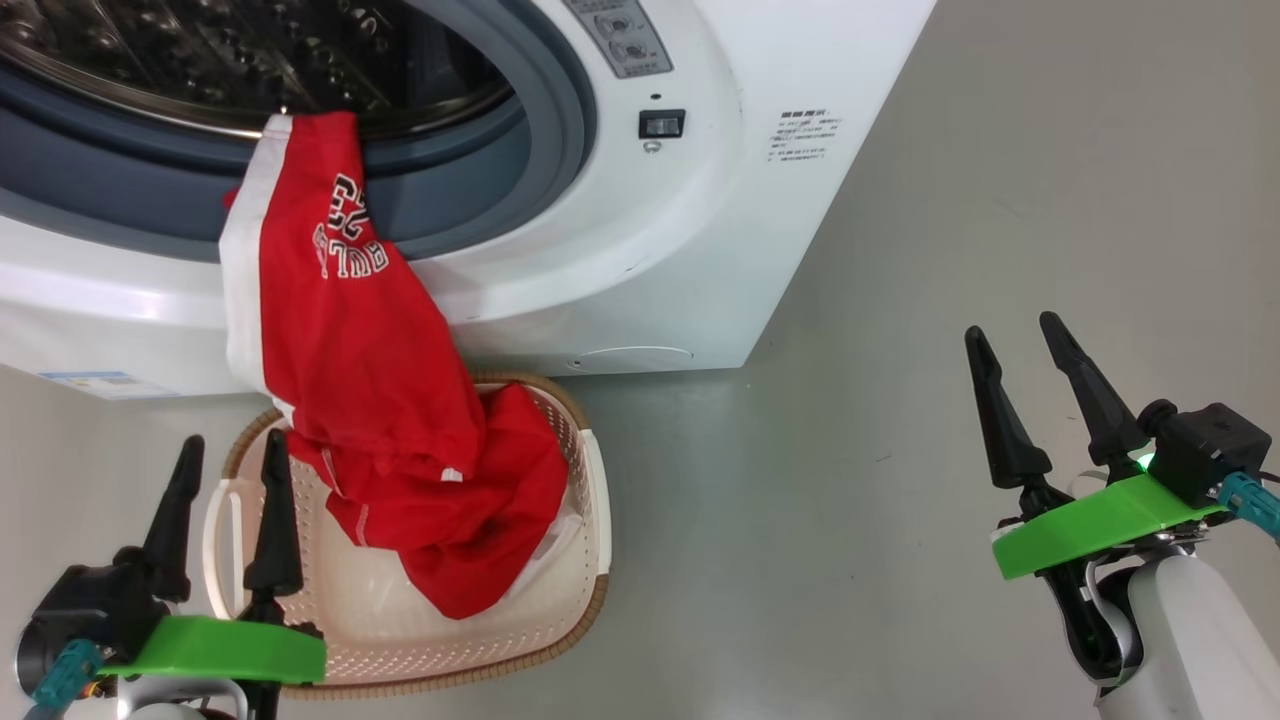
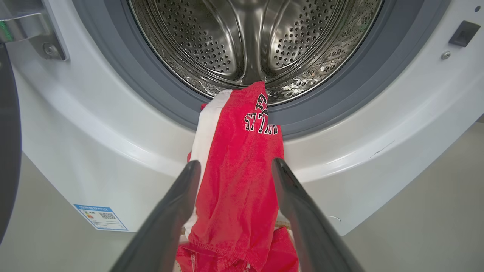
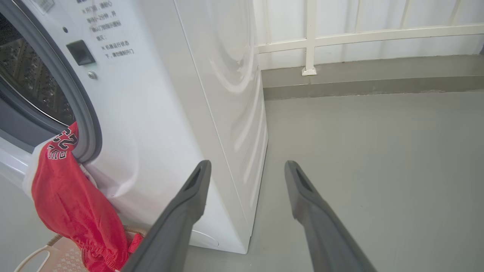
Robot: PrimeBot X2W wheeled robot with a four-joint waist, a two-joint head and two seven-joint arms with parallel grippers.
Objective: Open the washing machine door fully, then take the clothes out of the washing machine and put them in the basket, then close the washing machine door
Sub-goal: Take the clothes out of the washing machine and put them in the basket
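Our left gripper and our right gripper are both open and hold nothing. Just past the left one sits the basket. The red clothes hang down into it from the mouth of the washing machine behind, well apart from the right one.

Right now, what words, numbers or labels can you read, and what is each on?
"BULLS", upside down: white lettering on the clothes.
"23", partly creased: on the same garment.
Chinese print on the washing machine: too blurred to read.
Blue label with a QR code, at its lower front corner: too small.
Grey panel by the drum opening: too small.
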